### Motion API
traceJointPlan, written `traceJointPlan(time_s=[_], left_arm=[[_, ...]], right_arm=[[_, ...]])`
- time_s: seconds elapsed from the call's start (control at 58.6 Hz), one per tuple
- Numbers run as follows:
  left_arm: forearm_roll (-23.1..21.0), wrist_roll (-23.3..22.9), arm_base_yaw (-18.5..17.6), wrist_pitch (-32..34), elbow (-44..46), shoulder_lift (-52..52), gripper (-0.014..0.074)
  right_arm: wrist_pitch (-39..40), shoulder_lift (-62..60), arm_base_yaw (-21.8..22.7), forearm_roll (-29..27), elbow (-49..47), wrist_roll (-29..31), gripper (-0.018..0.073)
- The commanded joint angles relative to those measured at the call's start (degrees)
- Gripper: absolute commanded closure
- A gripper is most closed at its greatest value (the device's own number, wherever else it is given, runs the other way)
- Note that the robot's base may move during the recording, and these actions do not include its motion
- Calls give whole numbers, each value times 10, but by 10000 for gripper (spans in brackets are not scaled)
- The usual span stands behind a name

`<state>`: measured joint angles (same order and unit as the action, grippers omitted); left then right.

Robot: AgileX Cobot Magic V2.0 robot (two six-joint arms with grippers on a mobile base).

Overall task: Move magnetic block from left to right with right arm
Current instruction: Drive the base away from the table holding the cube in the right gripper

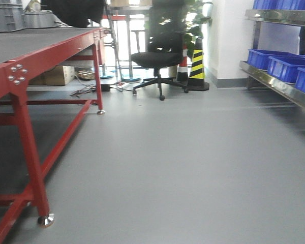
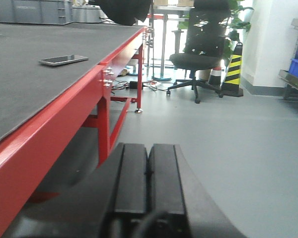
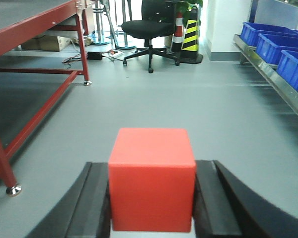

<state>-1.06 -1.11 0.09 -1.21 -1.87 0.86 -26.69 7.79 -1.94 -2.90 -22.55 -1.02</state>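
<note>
The magnetic block [image 3: 152,178] is a plain bright-red cube filling the bottom centre of the right wrist view. My right gripper [image 3: 152,198] is shut on it, one black finger [image 3: 92,203] pressed to its left face and the other to its right face. It is held out over the grey floor. My left gripper [image 2: 147,173] is shut with nothing between its black pads, which touch along their length beside the red table's edge. Neither gripper shows in the exterior view.
A red-framed table [image 1: 20,68] with a dark top stands at left, a phone [image 2: 63,60] lying on it. A black office chair [image 1: 160,58] and a striped cone [image 1: 196,68] stand at the back. Blue bins [image 1: 287,66] sit on a metal shelf at right.
</note>
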Motion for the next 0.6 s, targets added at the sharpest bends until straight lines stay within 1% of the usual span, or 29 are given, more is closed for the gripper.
traceJointPlan(time_s=[0.0,0.58], left_arm=[[-2,-1,-2,45,-4,6,713],[-2,-1,-2,45,-4,6,713]], right_arm=[[52,6,4,4,-15,6,368],[52,6,4,4,-15,6,368]])
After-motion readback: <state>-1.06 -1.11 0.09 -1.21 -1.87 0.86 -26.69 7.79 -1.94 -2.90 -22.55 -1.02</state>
